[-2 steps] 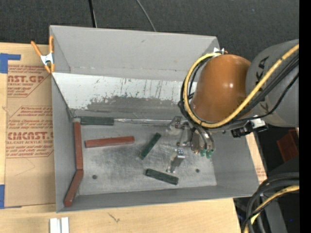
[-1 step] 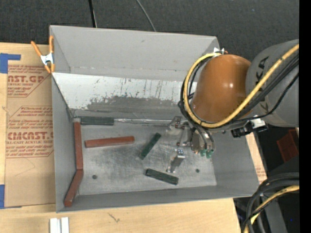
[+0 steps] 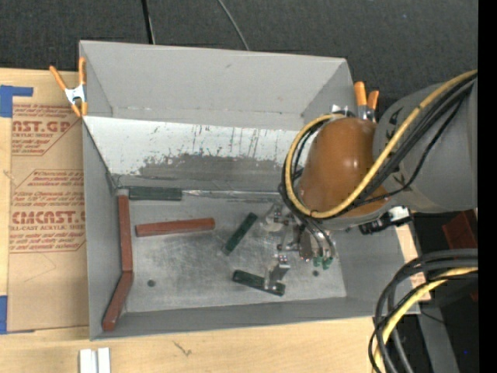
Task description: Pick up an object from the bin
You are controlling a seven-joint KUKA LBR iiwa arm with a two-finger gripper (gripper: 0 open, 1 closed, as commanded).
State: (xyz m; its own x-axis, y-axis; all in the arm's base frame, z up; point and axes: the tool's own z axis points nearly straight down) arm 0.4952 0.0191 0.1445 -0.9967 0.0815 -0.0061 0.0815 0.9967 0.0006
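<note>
Down at the front right of the bin, the gripper hangs just over the right end of a short dark green bar lying flat on the floor; whether it is spread wide or closed I cannot tell, since the wrist hides it; to do this step well, I judge it should straddle the bar across its narrow width, nearer the middle than the tip, and come straight down; a second green bar lies tilted just behind, near enough to be nudged; the front wall is close, while open floor lies leftward, below the red-brown bar.
</note>
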